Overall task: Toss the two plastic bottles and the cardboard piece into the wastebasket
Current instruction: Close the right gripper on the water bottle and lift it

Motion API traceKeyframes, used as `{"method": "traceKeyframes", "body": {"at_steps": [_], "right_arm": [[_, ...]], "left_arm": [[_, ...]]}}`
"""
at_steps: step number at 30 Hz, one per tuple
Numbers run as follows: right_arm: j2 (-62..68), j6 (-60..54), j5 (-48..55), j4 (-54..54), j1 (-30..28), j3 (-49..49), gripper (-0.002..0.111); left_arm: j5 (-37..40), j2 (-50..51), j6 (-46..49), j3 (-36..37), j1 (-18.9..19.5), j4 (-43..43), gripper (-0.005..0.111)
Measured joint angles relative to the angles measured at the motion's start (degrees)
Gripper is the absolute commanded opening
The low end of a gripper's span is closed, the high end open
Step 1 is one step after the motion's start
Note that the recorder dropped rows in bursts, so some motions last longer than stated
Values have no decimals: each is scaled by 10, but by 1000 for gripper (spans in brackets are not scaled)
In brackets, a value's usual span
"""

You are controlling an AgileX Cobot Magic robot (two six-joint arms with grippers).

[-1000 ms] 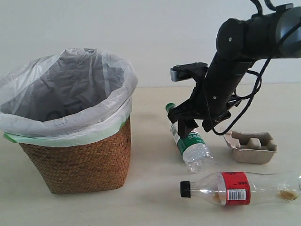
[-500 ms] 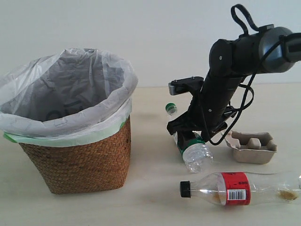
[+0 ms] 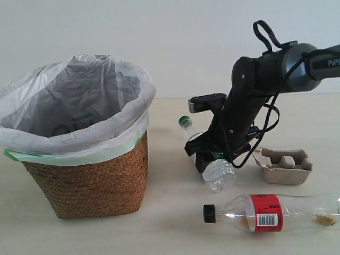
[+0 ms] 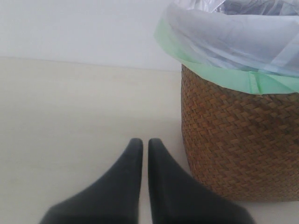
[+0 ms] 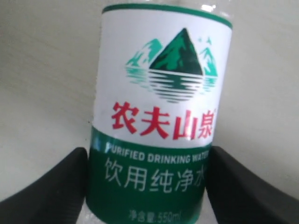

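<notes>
Black right arm [image 3: 241, 103] with looped cables [image 3: 264, 33], white lettering [image 3: 330, 62]; left gripper [image 4: 142, 142] jaws tapered, black.

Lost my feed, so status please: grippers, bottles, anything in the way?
Right gripper part open around green-cap bottle, at its label. Left gripper shut, empty, beside wastebasket. Black-cap bottle, cardboard piece lying on table. Nothing between green-cap bottle and wastebasket.

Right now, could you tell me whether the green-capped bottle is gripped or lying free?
Lying free: the bottle is between the right fingers, which are open on both sides of its label.
</notes>
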Motion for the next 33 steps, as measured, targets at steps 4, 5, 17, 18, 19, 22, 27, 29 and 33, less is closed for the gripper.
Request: {"method": "traceKeyframes", "body": {"at_steps": [4,5,17,18,19,22,27,29,33], "right_arm": [[10,0,-11,3,0,0,61],[12,0,-12,3,0,0,61],[30,-15,-11,3,0,0,61],[33,-15,-9,2,0,0,61],[34,-15,-10,3,0,0,61],[34,-15,-11,3,0,0,60],[34,-15,-12,3,0,0,38],[34,-15,-13,4,0,0,23],[34,-15,-13,5,0,-1,0]], "left_arm": [[0,0,0,0,0,0,4],[0,0,0,0,0,0,4],[0,0,0,0,0,0,4],[0,0,0,0,0,0,4],[0,0,0,0,0,0,4],[0,0,0,0,0,0,4],[0,0,0,0,0,0,4],[0,0,0,0,0,0,4],[0,0,0,0,0,0,4]]}}
